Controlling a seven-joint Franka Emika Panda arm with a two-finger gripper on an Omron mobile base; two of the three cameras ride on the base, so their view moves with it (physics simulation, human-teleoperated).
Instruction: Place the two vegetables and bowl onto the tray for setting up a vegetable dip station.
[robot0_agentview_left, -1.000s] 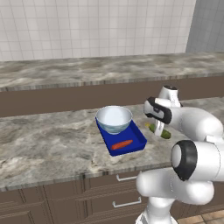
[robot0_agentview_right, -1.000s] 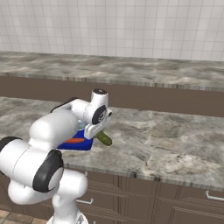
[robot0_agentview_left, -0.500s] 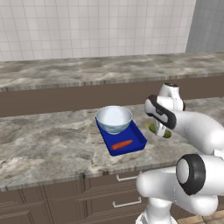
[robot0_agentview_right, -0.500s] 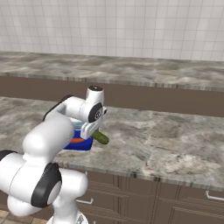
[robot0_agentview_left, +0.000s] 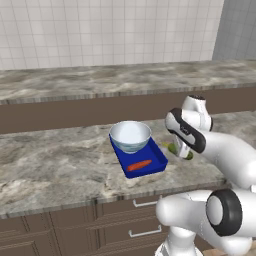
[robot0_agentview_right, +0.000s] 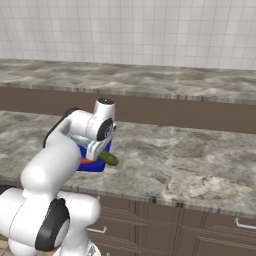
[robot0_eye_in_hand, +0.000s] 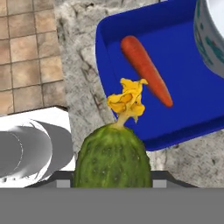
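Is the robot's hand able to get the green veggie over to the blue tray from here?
Probably yes. The gripper seems to hold the cucumber already, right beside the tray. The carrot and bowl take up some room, but bare blue floor shows near the carrot.

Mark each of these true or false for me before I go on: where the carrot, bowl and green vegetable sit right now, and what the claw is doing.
1. The carrot lies inside the blue tray. True.
2. The bowl stands on the counter beside the tray. False: it sits in the tray's far end.
3. The claw is shut on the green vegetable. True.
4. The green vegetable already rests in the tray. False: it is in the claw, just off the tray's edge.
5. The carrot lies inside the bowl. False: it lies on the tray floor, apart from the bowl.
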